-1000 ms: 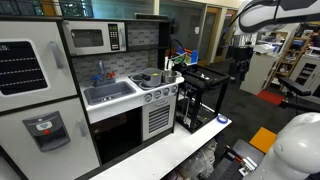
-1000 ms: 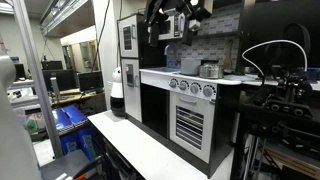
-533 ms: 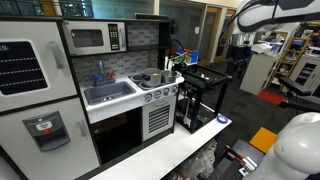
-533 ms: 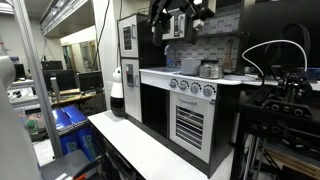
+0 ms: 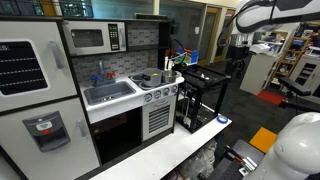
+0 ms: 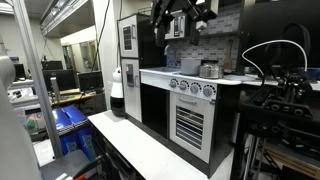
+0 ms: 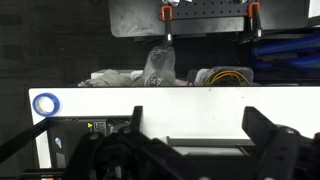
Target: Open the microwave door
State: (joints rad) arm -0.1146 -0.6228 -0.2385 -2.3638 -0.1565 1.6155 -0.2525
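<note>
Since a second ago the end effector (image 6: pixel 182 18) has drifted a little sideways in front of the toy kitchen's upper section; the rest of the scene is unchanged. In the wrist view its two dark fingers (image 7: pixel 118 135) stand wide apart with nothing between them. Beyond them lies a white ledge carrying a blue tape roll (image 7: pixel 45 103), with crumpled plastic bags (image 7: pixel 158 66) behind it.

In an exterior view the end effector (image 5: pixel 238 60) hangs well apart from the microwave door (image 5: pixel 86 39). The door sits shut in its frame, high on the kitchen, just beside the black keypad strip (image 5: pixel 114 37) and next to the white fridge (image 5: pixel 30 70). Below the door are the sink (image 5: pixel 110 93), the stove knobs (image 5: pixel 158 96) and the white oven door (image 5: pixel 120 135). A pot (image 5: pixel 165 78) stands on the stove, and a black rack (image 5: pixel 205 95) stands on the tabletop between arm and kitchen. A white tabletop (image 5: pixel 170 150) runs along the foreground.
</note>
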